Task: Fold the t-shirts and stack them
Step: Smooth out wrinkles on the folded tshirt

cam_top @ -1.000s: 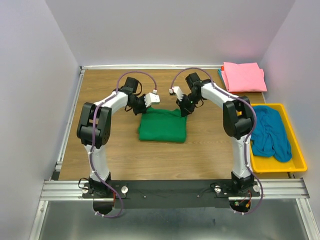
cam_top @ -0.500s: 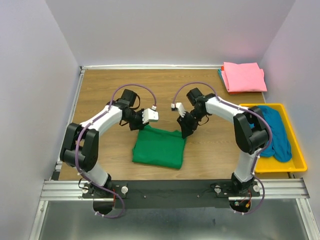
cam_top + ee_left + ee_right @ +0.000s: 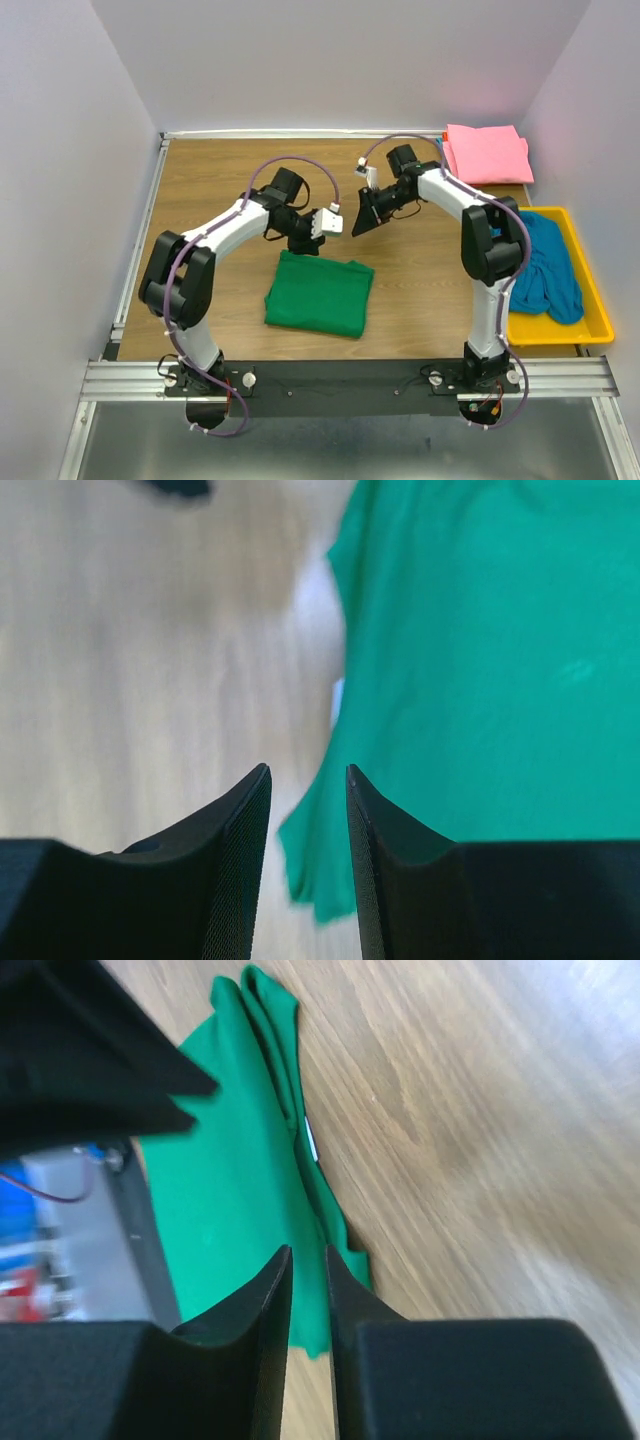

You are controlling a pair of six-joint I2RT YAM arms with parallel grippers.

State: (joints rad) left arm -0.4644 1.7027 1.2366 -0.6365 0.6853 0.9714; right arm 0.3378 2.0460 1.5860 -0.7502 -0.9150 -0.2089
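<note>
Wood tabletop (image 3: 210, 180) w/ pale walls on three sides; both arms reach in toward the middle.

Left gripper (image 3: 333, 222) hangs past the far edge of the green t-shirt (image 3: 320, 293), pointing right. In the left wrist view its tips (image 3: 308, 772) stand a narrow gap apart w/ nothing between them, so it's slack and empty. We see the green tee (image 3: 480, 660) filling the right and upper part of that view. Its edge runs down beneath the gap, clear of both fingers, w/ bare wood on the left.

The green tee lies folded into a rough rectangle, approx. centre of the table. It sits nearer the arm bases than either claw, and no finger touches it.

Right gripper (image 3: 357, 222) sits just beside the left one, tips nearly facing, also beyond the tee's far edge. In the right wrist view its tips (image 3: 308, 1250) are a thin slit apart and grip nothing. The green tee (image 3: 230, 1200) lies on the left of that view, its layered edge showing a small white label.

Far right corner: pink t-shirt (image 3: 487, 153), folded flat, well apart from both claws. Nearer on the right edge sits a yellow tray (image 3: 556, 338) w/ a teal-blue t-shirt (image 3: 545, 265) crumpled in it.
</note>
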